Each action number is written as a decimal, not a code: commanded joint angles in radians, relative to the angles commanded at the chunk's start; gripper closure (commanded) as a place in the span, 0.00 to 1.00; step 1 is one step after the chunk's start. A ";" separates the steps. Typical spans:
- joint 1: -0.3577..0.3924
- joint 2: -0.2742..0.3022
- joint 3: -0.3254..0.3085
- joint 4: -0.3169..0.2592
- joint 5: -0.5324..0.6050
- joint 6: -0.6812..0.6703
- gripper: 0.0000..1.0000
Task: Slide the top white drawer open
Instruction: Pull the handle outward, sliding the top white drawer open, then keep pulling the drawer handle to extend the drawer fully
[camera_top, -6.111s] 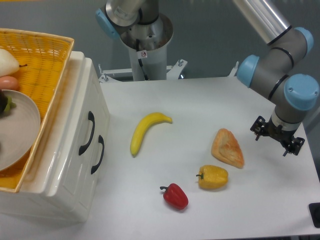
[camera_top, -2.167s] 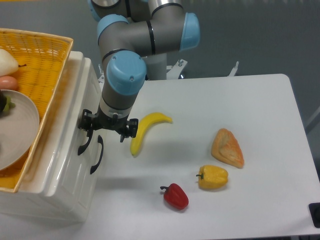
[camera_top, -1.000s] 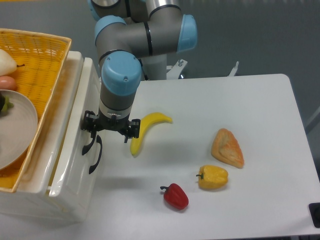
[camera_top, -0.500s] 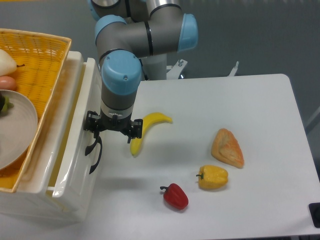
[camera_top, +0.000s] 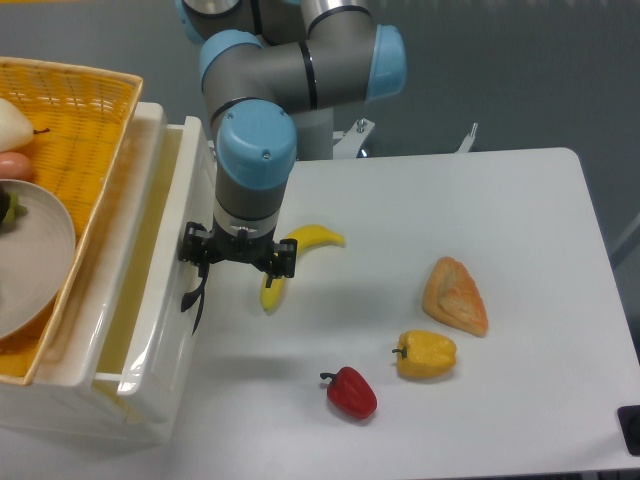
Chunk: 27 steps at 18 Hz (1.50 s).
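You find the glossy white plastic top drawer (camera_top: 160, 300) at the left of the frame, already partly out of its white cabinet (camera_top: 75, 415), its long front edge running from upper centre-left down to lower left. Its black curved handle (camera_top: 193, 298) sits directly under the left side of the two-finger gripper (camera_top: 238, 262), so any further pull heads right, toward the yellow banana (camera_top: 290, 255). The fingers are not clamped on that handle; the open left finger is hooked on it.

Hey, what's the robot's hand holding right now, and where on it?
The hand grips nothing; its open left finger is hooked on the top white drawer's black handle, at the handle's upper end. The fingers are visible below the wrist, and they aren't clamped on it.
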 joint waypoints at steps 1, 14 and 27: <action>0.005 0.000 0.000 0.000 0.000 0.000 0.00; 0.054 0.000 0.000 0.000 0.000 0.047 0.00; 0.109 -0.005 0.000 -0.002 0.000 0.089 0.00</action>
